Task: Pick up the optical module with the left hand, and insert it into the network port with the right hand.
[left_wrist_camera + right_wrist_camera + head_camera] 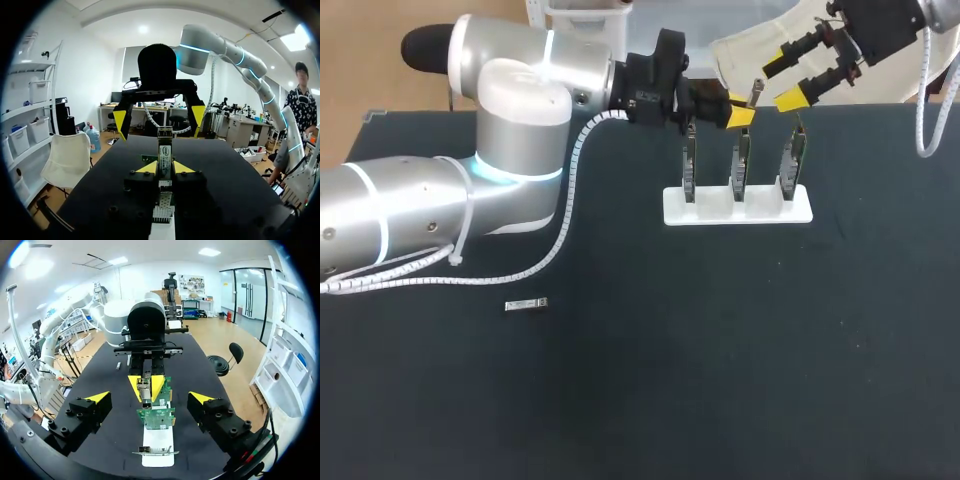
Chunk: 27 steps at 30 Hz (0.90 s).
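My left gripper (737, 108) is shut on a small silver optical module (757, 93), held above the middle card of the white stand (738, 207). In the left wrist view the module (164, 156) stands between my yellow tips. My right gripper (783, 80) hangs open at the back right, facing the left gripper, with the module's free end pointing into its gap. The right wrist view shows the module (145, 389) in the left gripper (145, 382) ahead of my wide-open right gripper (150, 398). Three green network cards (157, 416) with ports stand upright in the stand.
A second optical module (526, 304) lies loose on the dark table at the left front. The left arm's white cable (565, 200) hangs near the stand's left side. The right arm's cable (923, 90) dangles at the right edge.
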### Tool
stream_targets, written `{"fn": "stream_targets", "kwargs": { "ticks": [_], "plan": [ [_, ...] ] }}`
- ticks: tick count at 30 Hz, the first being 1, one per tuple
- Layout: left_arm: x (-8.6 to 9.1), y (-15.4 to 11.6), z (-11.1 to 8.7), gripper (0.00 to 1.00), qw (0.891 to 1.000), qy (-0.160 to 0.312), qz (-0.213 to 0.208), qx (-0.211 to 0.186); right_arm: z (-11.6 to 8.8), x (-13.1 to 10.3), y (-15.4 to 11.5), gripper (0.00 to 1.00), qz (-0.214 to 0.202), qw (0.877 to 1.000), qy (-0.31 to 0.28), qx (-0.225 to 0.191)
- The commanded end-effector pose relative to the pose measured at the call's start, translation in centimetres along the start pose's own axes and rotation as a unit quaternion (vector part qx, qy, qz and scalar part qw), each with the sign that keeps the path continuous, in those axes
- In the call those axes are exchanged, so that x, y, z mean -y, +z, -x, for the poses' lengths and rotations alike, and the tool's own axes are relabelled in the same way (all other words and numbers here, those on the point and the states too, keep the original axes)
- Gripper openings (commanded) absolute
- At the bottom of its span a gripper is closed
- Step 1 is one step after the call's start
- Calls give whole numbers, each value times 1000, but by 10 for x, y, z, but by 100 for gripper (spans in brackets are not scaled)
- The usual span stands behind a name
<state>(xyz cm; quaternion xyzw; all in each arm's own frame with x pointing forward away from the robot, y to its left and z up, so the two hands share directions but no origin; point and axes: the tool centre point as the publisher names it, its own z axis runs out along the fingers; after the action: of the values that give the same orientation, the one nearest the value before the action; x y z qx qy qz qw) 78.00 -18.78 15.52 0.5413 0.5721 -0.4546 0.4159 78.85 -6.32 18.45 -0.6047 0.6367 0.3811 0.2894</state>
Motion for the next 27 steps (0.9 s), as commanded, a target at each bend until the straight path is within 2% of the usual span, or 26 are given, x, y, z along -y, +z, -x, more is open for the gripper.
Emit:
{"fn": "stream_targets", "kwargs": {
  "ticks": [1, 8, 27],
  "plan": [
    [-3, 1, 1, 0, 1000, 0, -3, -2, 4, 7, 3, 100, 20, 1000, -2, -1],
    [-3, 1, 1, 0, 1000, 0, -3, -2, 11, 2, 11, 100, 18, 1000, -3, 8],
    [-3, 1, 1, 0, 1000, 0, -3, -2, 12, -8, 16, 100, 6, 1000, 7, 15]
  ]
}}
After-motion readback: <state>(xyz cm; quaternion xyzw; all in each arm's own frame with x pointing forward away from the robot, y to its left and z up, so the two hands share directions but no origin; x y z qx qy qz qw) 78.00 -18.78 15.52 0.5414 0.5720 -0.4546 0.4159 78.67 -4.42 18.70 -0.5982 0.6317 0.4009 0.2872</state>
